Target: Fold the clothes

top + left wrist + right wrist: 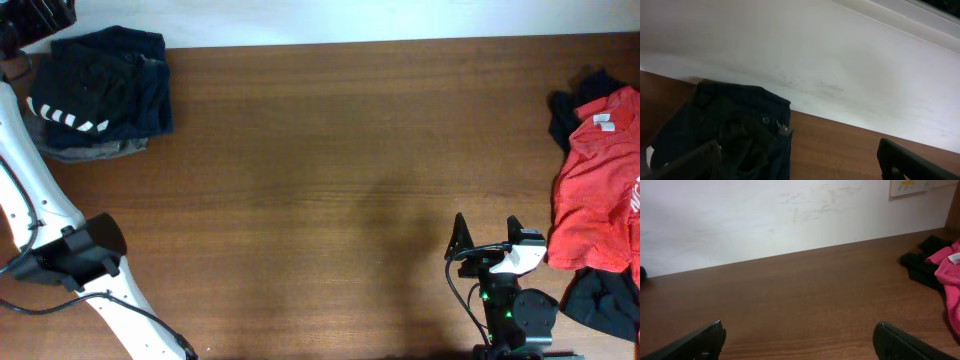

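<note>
The dark stack (100, 95) lay folded at the table's (320, 150) far left corner, blackish-green on top with short white stripes (70, 120) along its near left edge and a grey layer (100, 150) peeping out beneath. The red shirt (600, 190) sprawled unfolded at the table's right edge, white tag (603, 121) showing near its far end, with black garments (600, 300) crumpled under it at both the far and near ends. Between the two heaps the whole middle of the table was bare wood, from the far edge to the near one. The left gripper (800, 145) hung over the table's far left corner, above the stack, jaws spread wide and holding nothing. The right gripper (487, 228) stood near the table's near edge, right of centre and just beside the red shirt, its jaws likewise wide apart and empty. Only the left wrist view showed a small metal stud (766, 120) on the stack, and both wrist views showed the scuffed white wall (815, 50) rising behind the table's far edge. Only the right wrist view showed a pale plate (910, 186) on that wall. The stripes and the full spread of the red shirt could be seen from overhead alone.
</note>
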{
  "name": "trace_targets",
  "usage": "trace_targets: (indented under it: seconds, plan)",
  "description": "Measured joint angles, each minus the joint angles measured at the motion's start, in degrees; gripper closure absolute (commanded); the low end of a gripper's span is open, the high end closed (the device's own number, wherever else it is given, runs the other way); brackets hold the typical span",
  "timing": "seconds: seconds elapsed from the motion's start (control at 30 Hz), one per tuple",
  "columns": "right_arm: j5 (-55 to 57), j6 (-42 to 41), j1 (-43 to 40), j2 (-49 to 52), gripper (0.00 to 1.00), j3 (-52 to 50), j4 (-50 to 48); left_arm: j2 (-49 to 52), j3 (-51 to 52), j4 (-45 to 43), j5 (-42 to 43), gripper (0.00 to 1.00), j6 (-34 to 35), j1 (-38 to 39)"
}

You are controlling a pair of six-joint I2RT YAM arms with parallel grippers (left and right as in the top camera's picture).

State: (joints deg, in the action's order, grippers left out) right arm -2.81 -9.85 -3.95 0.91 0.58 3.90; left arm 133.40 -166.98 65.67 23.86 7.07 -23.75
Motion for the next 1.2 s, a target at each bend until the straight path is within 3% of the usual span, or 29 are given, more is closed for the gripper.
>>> trace_targets:
  seconds: [0.9,1.2]
  plan:
    - [0.0,0.0,0.0,0.0,0.01,0.0,0.0,0.0,0.1,0.2,-0.3,0.01,0.0,0.9]
    - [0.0,0.0,0.0,0.0,0.01,0.0,0.0,-9.4,12.6,5.3,-12.3,0.01,0.0,9.6]
